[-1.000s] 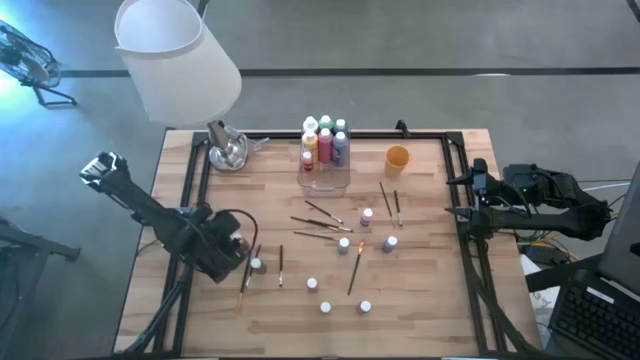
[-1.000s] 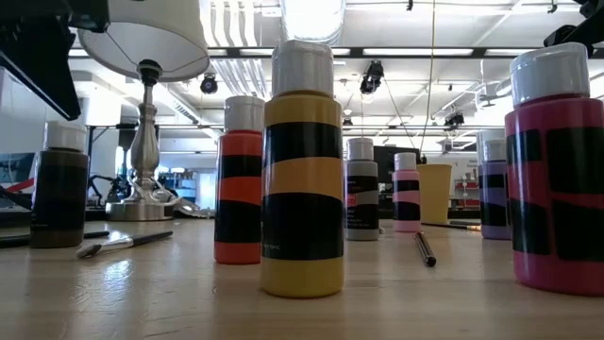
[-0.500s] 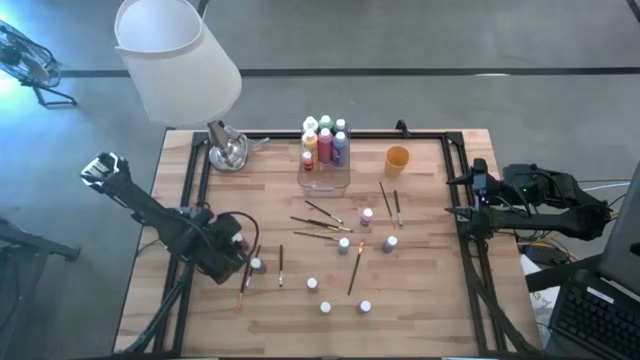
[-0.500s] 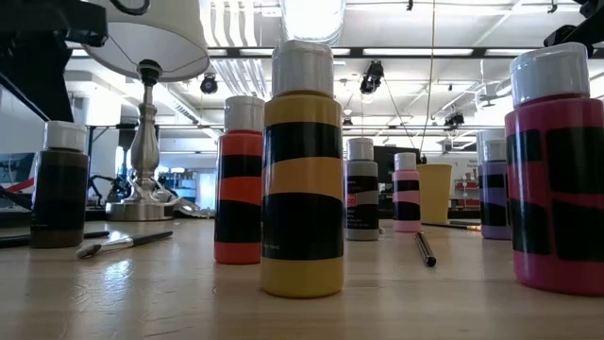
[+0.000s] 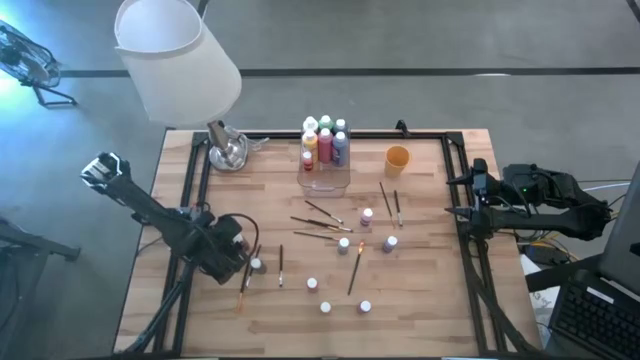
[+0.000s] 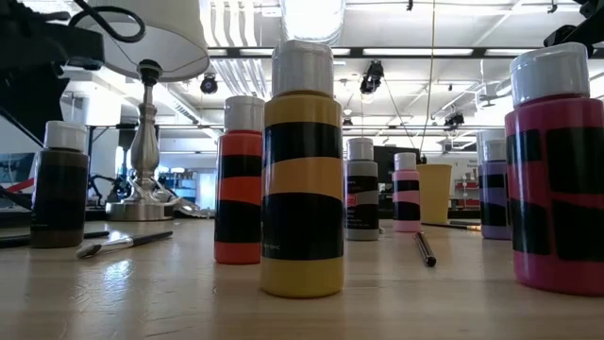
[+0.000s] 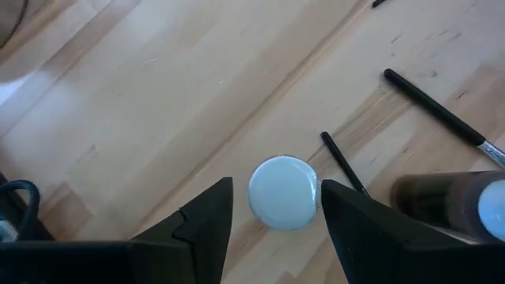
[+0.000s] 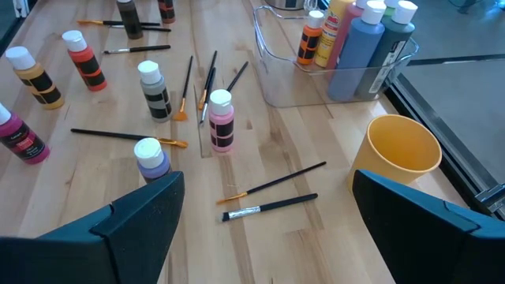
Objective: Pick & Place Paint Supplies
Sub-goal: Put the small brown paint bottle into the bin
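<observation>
- Left gripper [image 7: 272, 207] sits at lower left of the high view, over the bench [image 5: 420, 300] edge, angled down on a white-capped bottle [image 7: 283, 192].
- Jaws half open, one dark finger on each side of the cap, small gaps both sides, nothing gripped. Looks like a lined-up top grasp, arm poised to drop and close.
- Same bottle in high view: lower left of the bench, by the arm's tip [image 5: 256, 264]. A thin brush [image 7: 341, 162] lies right beside it, may get nudged.
- A dark bottle [image 7: 446, 201] lies just beyond one finger in the left wrist view, close but apart.
- Right gripper [image 8: 264, 217] waits at the right edge of the high view, over the bench's right side, jaws wide, empty.
- Clear box [image 5: 326, 178] at upper centre already holds several bottles upright, so likely the drop spot; orange cup [image 5: 397, 158] just right of it.
- Rest of the supplies scattered mid-bench: pink bottle [image 8: 221, 120], brushes [image 8: 272, 185], more bottles at lower centre. Most of the job remains, I'd say.
</observation>
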`<state>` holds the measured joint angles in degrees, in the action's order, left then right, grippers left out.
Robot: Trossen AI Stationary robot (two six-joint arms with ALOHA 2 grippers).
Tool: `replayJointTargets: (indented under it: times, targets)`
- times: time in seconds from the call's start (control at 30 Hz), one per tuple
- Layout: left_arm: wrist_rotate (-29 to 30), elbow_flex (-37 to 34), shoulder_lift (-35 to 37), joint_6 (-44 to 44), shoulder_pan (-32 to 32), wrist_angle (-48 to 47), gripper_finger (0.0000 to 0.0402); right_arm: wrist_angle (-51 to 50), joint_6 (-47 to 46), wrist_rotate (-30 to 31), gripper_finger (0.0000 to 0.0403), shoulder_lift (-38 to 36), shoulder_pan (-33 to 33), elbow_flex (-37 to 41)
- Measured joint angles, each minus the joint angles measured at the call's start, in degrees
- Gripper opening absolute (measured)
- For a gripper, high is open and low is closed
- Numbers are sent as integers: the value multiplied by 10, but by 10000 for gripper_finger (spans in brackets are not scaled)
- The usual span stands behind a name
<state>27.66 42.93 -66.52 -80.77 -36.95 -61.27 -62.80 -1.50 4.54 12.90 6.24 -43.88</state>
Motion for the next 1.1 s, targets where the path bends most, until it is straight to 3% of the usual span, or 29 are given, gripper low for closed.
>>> replayJointTargets:
  times: [0.73, 1.1]
  targets:
    - [10, -11, 1, 18, 1, 11, 198, 0, 0, 0, 364, 0, 0, 0]
    - [15, -11, 1, 41, 1, 12, 131, 0, 0, 0, 364, 0, 0, 0]
